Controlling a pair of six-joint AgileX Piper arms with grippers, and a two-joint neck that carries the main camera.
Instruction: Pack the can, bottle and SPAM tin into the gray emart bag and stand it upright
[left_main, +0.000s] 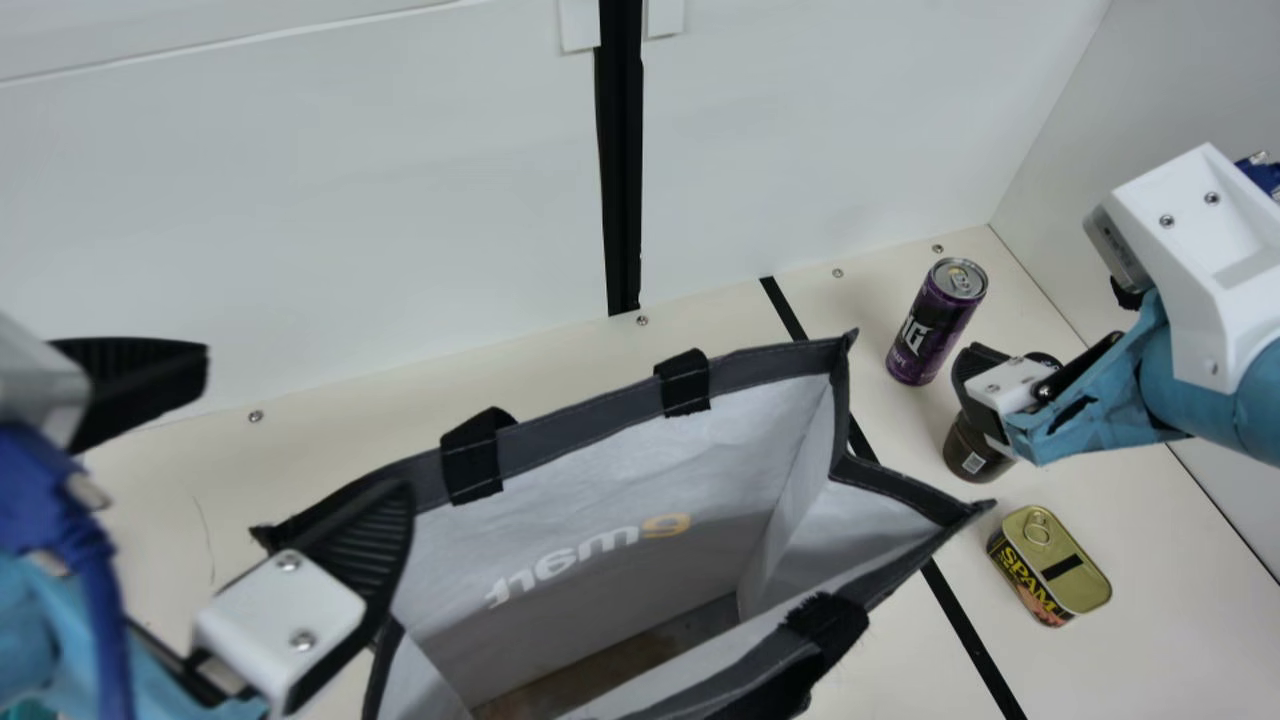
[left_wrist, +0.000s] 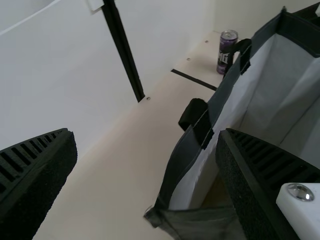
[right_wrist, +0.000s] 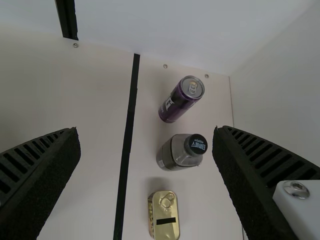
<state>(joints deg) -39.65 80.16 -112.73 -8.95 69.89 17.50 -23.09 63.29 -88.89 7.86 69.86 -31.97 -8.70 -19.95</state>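
Note:
In the main view my left gripper (left_main: 262, 440) stands open by the left corner of the gray bag (left_main: 640, 468), which is upright with its mouth open. The left wrist view shows my left gripper (left_wrist: 146, 134) with one finger over the bag (left_wrist: 192, 150) and the other outside it. My right gripper (left_main: 985, 385) is above the dark bottle (left_main: 972, 452), partly covering it. The purple can (left_main: 930, 325) stands behind, the SPAM tin (left_main: 1055, 565) lies nearer. In the right wrist view my right gripper (right_wrist: 146, 132) is open and empty, the capped bottle (right_wrist: 181, 152) beyond its fingers.
White panels (left_main: 300, 200) rise behind the table, with a side wall (left_main: 1160, 130) at the right. A black tape line (left_main: 960, 620) runs across the table between the bag and the three items. Black handles (left_main: 470, 458) are attached along the bag's rim.

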